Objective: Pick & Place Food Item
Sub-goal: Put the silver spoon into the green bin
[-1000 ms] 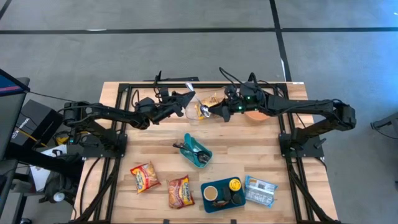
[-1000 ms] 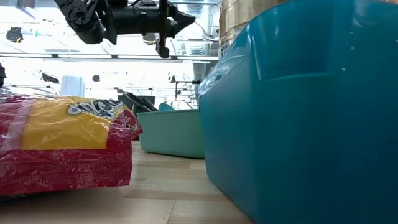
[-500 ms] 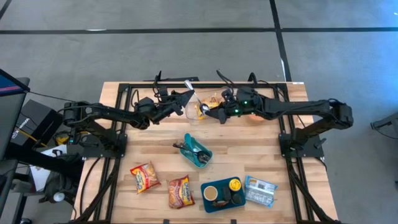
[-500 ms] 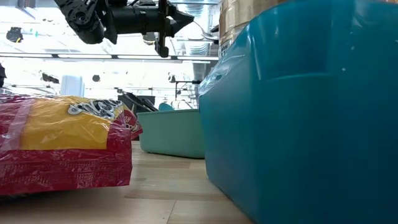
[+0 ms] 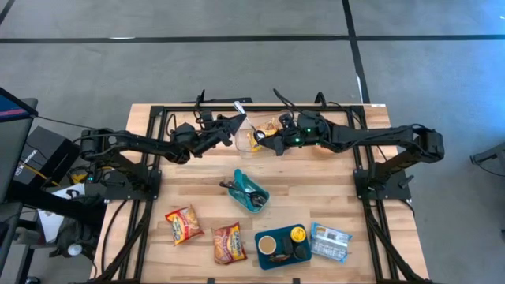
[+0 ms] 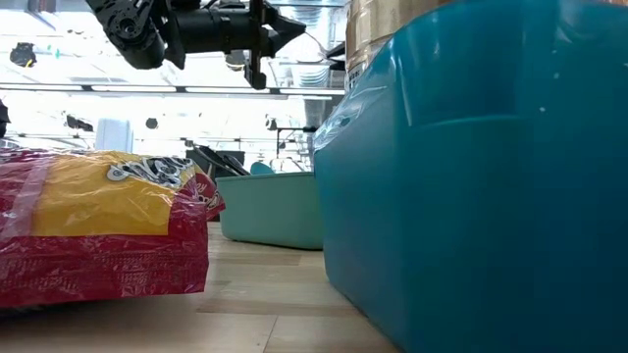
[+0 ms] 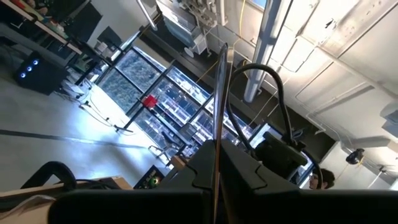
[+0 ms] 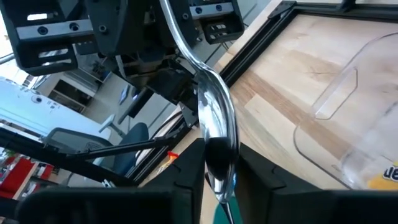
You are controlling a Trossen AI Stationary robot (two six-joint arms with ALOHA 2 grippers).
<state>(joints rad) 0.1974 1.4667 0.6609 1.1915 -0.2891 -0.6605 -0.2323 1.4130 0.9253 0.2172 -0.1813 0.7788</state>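
While both my arms are up at the far end of the table (image 5: pixel 331 177), I'd say I'm only partway through. My right hand (image 5: pixel 271 142) is clamped on a metal spoon (image 8: pixel 214 127), right next to a clear plastic cup (image 5: pixel 245 139) with what looks like a yellow snack in it. My left hand (image 5: pixel 234 124) is pinched on the spoon's handle, I think. Both noodle packets (image 5: pixel 183 224) near the front sit untouched, so placing looks unfinished.

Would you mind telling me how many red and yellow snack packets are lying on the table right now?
2. One red and yellow snack packet lies near the table's front left; the second packet lies just right of it, beside the blue tray. Others may be hidden under the arms.
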